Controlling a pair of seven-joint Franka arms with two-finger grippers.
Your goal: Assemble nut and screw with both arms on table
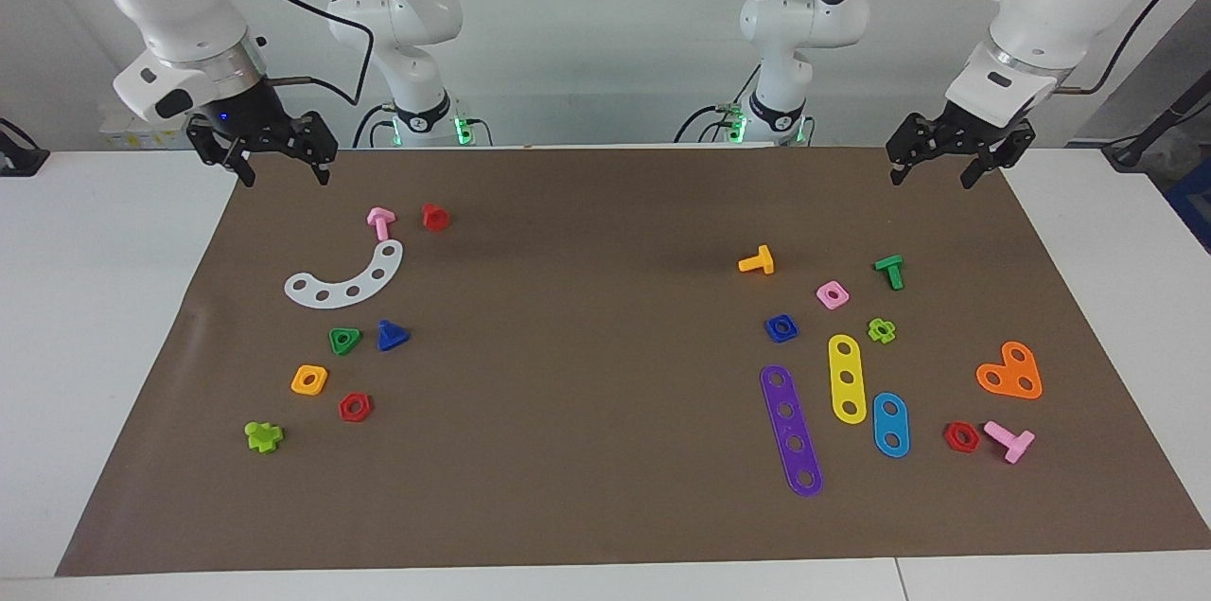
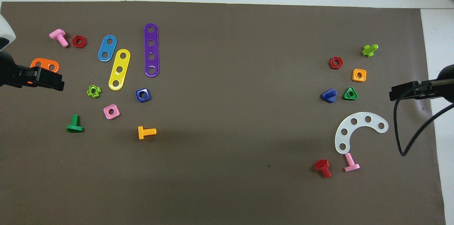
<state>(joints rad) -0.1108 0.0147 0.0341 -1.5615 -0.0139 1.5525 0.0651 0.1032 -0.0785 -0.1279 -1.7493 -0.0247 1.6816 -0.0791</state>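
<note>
The blue nut lies flat on the brown mat toward the left arm's end, beside a pink square nut. The dark-blue screw lies toward the right arm's end, beside a green triangular nut. My left gripper hangs open and empty over the middle of the mat's edge at its own end. My right gripper hangs open and empty over the middle of the mat's edge at its end. Both are well apart from the parts.
Near the nut lie an orange screw, a green screw, purple, yellow and blue strips and an orange heart plate. Near the screw lie a white curved plate, an orange nut and a red nut.
</note>
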